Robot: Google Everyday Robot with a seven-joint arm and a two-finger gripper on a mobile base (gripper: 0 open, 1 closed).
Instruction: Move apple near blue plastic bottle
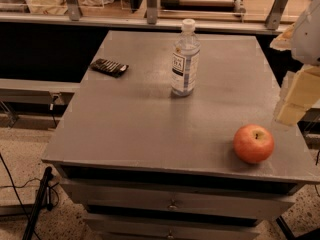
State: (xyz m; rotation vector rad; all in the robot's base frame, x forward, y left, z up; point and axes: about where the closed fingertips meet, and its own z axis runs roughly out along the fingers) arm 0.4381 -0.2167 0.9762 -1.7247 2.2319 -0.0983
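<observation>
The apple (253, 143) sits on the grey surface (135, 124) near its front right corner, stem dimple up, touching nothing. The bottle (185, 59) stands upright toward the back middle of the surface with its white cap on, well apart from the apple. A flat dark packet (109, 67) lies near the back left edge, apart from the bottle. The hand (294, 100) shows at the right edge of the view, above the apple and not touching it; whether it is spread or pressed together I cannot tell. Drawers (172, 203) sit under the surface's front
</observation>
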